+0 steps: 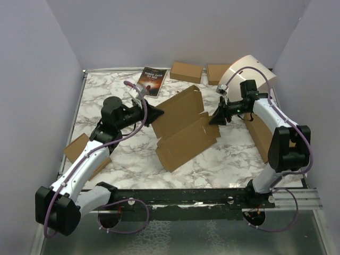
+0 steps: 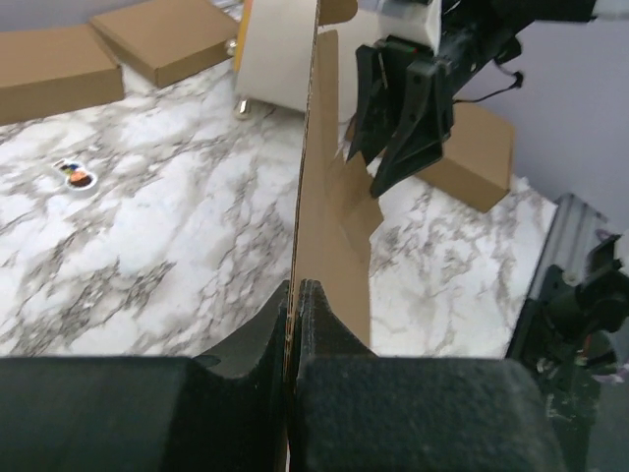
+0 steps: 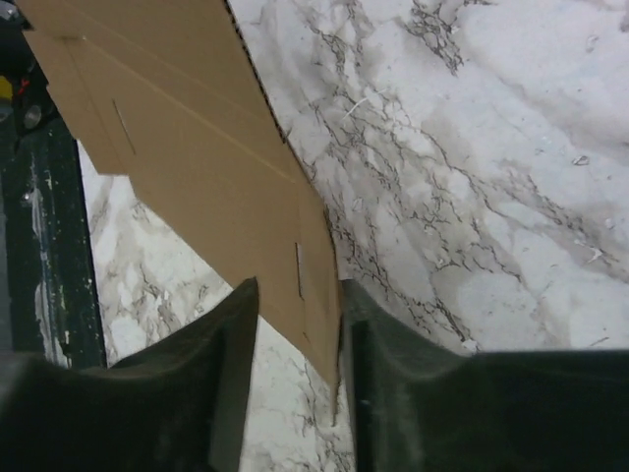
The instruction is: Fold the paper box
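The paper box (image 1: 183, 127) is a brown cardboard sheet, partly folded, standing tilted in the middle of the marble table. My left gripper (image 1: 154, 114) is shut on its left edge; in the left wrist view the sheet (image 2: 329, 197) runs edge-on away from the pinched jaws (image 2: 293, 295). My right gripper (image 1: 217, 118) is at the sheet's right edge. In the right wrist view its jaws (image 3: 300, 287) stand apart around a corner of a slotted flap (image 3: 177, 128), which lies against the right finger (image 3: 373, 334). The right gripper also shows in the left wrist view (image 2: 393, 128).
Two small brown boxes (image 1: 186, 71) (image 1: 218, 73), a book (image 1: 151, 81) and a white curved roll (image 1: 249, 71) lie at the back. Brown boxes lie at the left (image 1: 79, 149) and right (image 1: 260, 135). A dark rail (image 1: 202, 196) runs along the near edge.
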Motion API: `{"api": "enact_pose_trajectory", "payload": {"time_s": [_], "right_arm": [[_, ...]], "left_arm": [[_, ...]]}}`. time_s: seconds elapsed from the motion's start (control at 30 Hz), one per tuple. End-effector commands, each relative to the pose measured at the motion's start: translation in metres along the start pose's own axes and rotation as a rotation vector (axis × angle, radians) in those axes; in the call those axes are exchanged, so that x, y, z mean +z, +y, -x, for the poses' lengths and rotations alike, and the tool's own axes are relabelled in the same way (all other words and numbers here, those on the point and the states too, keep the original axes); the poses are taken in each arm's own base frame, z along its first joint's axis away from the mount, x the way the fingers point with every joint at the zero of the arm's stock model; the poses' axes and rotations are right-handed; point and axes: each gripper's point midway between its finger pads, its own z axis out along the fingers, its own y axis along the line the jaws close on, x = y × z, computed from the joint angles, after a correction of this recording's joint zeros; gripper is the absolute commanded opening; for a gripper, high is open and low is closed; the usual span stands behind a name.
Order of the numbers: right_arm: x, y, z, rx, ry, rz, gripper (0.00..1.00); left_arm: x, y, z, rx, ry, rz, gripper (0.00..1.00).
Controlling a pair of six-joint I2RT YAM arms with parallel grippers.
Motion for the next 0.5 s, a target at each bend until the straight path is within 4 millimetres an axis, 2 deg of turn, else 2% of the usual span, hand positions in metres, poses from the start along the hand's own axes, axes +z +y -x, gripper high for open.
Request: {"api": "enact_pose_trajectory", "payload": {"time_s": [0.0, 0.13, 0.2, 0.3, 0.4, 0.47], "right_arm": [[0.005, 0.009, 0.008, -0.018, -0.064, 0.074, 0.46], [-0.007, 0.043, 0.028, -0.124, -0.171, 0.176, 0.66], [-0.02, 0.049, 0.045, -0.186, -0.219, 0.175, 0.69], [-0.043, 0.043, 0.069, -0.227, -0.27, 0.124, 0.69], [-0.063, 0.023, 0.087, -0.22, -0.279, 0.021, 0.68], [-0.073, 0.018, 0.1, -0.224, -0.281, -0.042, 0.65]], "left_arm": [[-0.016, 0.01, -0.002, 0.146, -0.102, 0.086, 0.0], [-0.026, 0.004, -0.014, 0.276, -0.1, 0.049, 0.0], [-0.029, -0.007, -0.011, 0.339, -0.104, -0.004, 0.0], [-0.031, -0.024, -0.001, 0.391, -0.129, -0.081, 0.0], [-0.032, -0.039, 0.01, 0.379, -0.155, -0.147, 0.0], [-0.032, -0.049, 0.016, 0.355, -0.169, -0.192, 0.0]]}}
